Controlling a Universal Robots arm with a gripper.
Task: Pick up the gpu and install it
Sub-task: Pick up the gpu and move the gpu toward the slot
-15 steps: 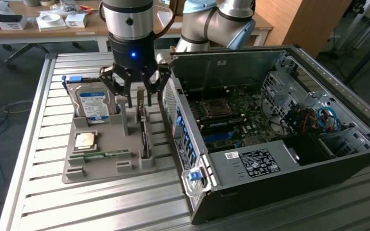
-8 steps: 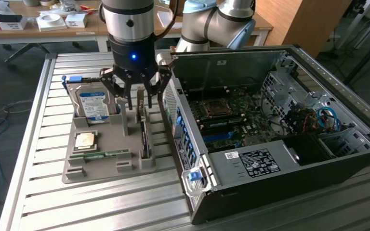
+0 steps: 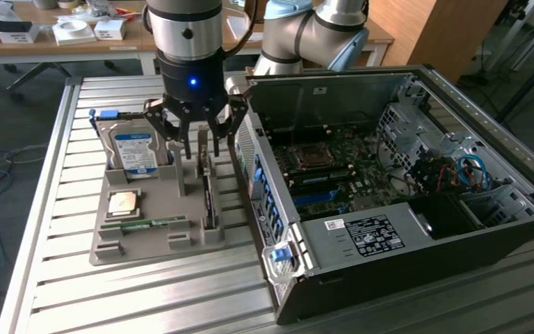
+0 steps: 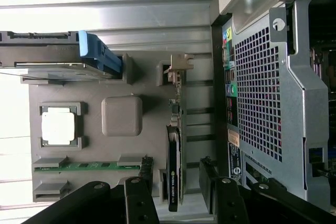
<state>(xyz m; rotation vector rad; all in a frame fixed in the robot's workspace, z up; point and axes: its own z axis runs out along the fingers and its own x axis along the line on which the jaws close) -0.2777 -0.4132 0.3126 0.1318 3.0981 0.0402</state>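
The tool hangs with its fingers spread wide and nothing in them, above a grey tray on the slatted metal bench. In the wrist view, the gpu stands on edge in its slot between the spread fingers, not gripped. The slot runs along the tray's side nearest the open case, where the gpu stays seated. Elsewhere on the tray are an upright hard drive, a processor and a memory stick. The case lies on its side, its motherboard exposed, just beside the tray.
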